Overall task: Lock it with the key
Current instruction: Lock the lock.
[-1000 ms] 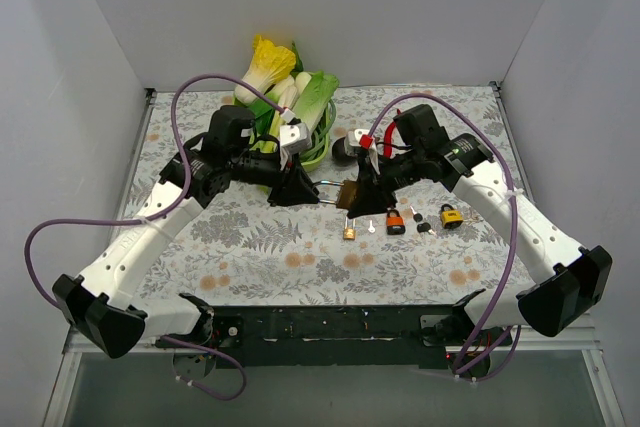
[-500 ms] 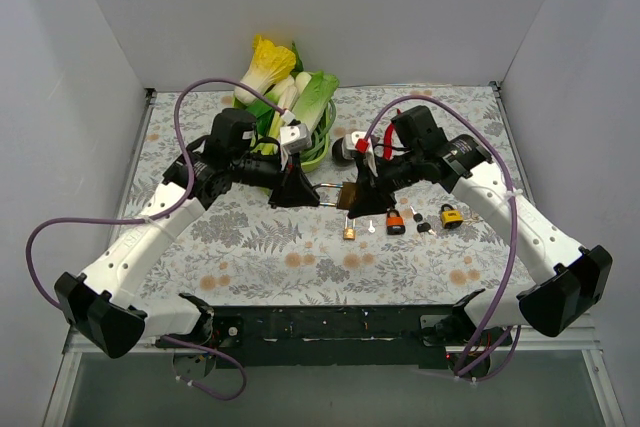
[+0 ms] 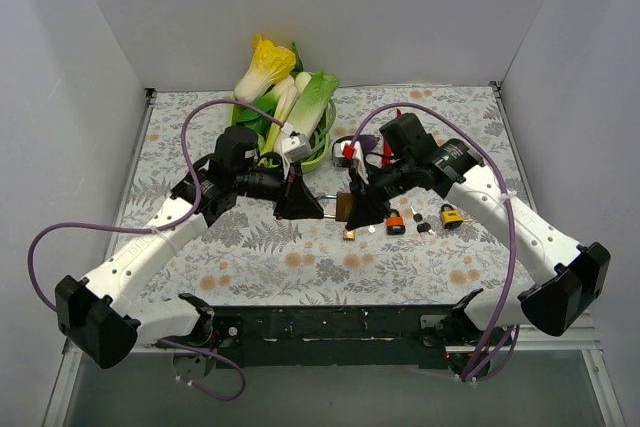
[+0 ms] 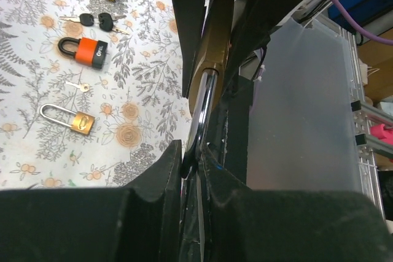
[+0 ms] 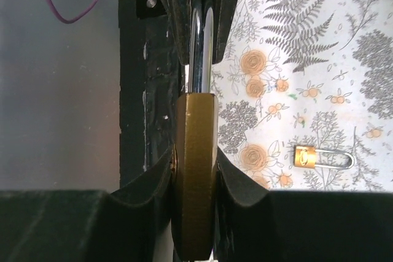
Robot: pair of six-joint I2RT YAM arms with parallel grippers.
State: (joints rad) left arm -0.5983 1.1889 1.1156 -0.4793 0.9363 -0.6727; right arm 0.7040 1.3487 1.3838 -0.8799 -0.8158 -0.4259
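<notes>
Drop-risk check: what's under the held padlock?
Floral cloth, with a small brass lock lying close by. The spot straight below is hidden by the padlock, left gripper and right gripper.

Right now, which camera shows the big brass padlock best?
Right wrist: the brass padlock body fills the centre, clamped in the right gripper, shackle running up. Left wrist shows the shackle in the left gripper and a sliver of body. Top external shows it small between both grippers.
</notes>
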